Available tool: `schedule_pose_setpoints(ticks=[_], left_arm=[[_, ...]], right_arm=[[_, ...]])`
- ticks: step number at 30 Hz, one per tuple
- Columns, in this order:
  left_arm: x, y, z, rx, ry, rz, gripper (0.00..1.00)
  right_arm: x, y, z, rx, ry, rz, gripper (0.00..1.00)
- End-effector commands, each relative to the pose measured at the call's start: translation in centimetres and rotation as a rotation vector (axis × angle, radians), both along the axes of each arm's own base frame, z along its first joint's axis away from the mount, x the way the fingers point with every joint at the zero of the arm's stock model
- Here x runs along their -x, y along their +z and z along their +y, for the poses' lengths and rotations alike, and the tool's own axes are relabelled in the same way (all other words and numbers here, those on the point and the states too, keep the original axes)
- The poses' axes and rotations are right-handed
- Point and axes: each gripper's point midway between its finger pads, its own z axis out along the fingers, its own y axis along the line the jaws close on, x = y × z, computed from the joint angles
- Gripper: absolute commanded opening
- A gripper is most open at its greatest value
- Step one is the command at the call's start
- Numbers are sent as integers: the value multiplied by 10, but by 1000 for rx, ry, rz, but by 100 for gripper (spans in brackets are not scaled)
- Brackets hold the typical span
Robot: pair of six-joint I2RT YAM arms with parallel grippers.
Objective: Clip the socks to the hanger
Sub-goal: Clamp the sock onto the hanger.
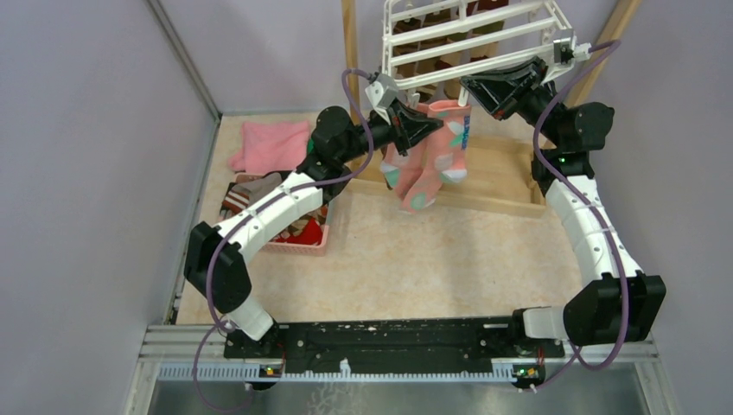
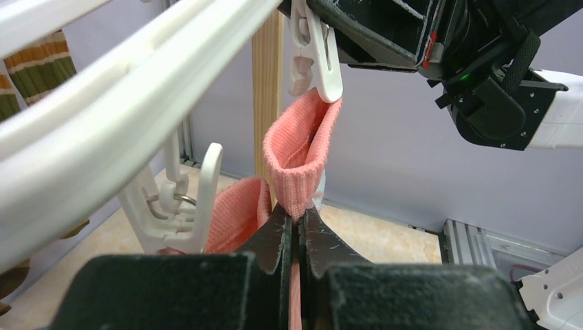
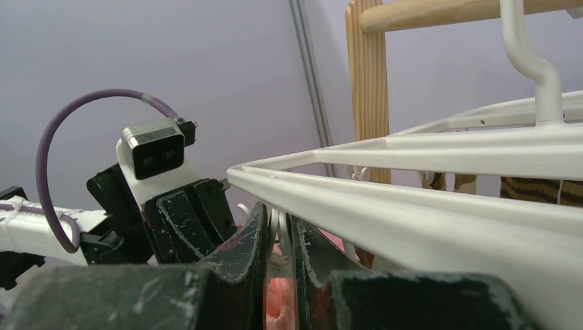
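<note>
Under hanger (image 2: 103,124), left claw (image 2: 297,210) clenched on pink sock (image 2: 300,155), right claw (image 3: 278,215) pinching clip (image 2: 316,58)

Ribbed knit sock (image 2: 302,158), glossy plastic hanger (image 2: 103,117)

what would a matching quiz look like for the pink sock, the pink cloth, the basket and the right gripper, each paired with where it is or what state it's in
Column one
1. pink sock
2. pink cloth
3. basket
4. right gripper

Column two
a. flat on the table, near the far left corner
b. closed on a white clip under the hanger
c. pinched in the left gripper, cuff up at the clip
d. on the table, partly under the left arm

Pairs: 1-c, 2-a, 3-d, 4-b
</note>
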Motion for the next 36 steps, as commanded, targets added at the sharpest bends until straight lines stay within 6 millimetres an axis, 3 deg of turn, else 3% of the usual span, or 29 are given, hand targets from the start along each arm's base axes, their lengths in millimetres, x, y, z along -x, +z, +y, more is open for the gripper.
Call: schedule_pose_setpoints(ticks=[1,36], left_arm=[[-2,29,1,65,8,-45,0],[1,51,0,97,-30,-25,0]], right_arm=[[7,10,2,-7,13,-47,0],[5,7,4,20,14,-61,0]])
